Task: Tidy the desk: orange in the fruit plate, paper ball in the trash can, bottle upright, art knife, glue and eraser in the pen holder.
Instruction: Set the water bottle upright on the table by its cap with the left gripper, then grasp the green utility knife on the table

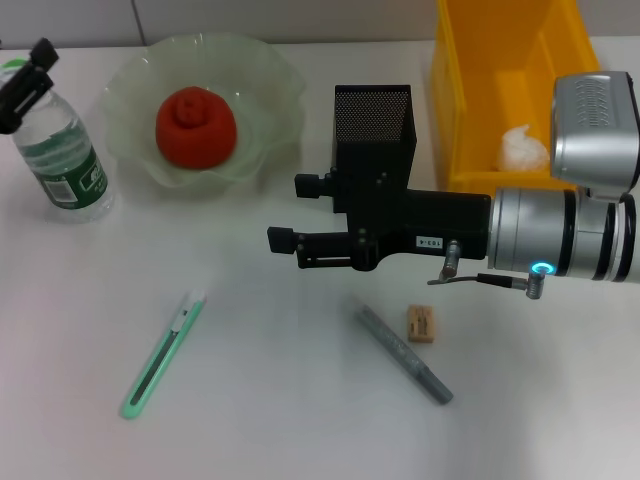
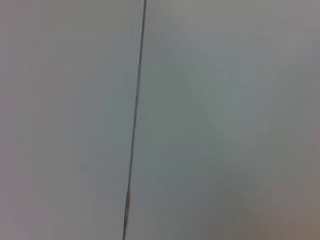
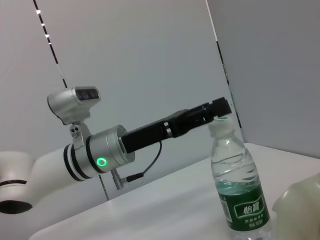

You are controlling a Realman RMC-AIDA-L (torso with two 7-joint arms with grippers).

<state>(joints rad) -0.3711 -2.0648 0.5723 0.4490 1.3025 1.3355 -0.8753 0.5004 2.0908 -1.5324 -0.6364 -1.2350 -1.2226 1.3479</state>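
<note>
Tidying nears its last stage: the yellow bin [image 1: 470, 120], behind the right gripper [image 1: 300, 212], holds the paper ball [image 1: 523, 150]. The fruit plate [image 1: 262, 75], beyond the fingertips [image 1: 283, 241], holds the orange [image 1: 196, 125]. The pen holder [image 1: 372, 112] stands just behind the spread, empty fingers. The bottle [image 1: 62, 150] stands upright well ahead of them, with the left gripper [image 1: 25, 85] at its cap; that gripper is open, not gripping. Still on the desk [image 1: 290, 400] are the art knife [image 1: 165, 355], below and ahead of the fingertips, and the glue [image 1: 400, 352] and eraser [image 1: 421, 324], back under the wrist. Whichever is next, probably the knife, the fingers should turn across its narrow width and close near its middle. It should then go end-first into the holder.
</note>
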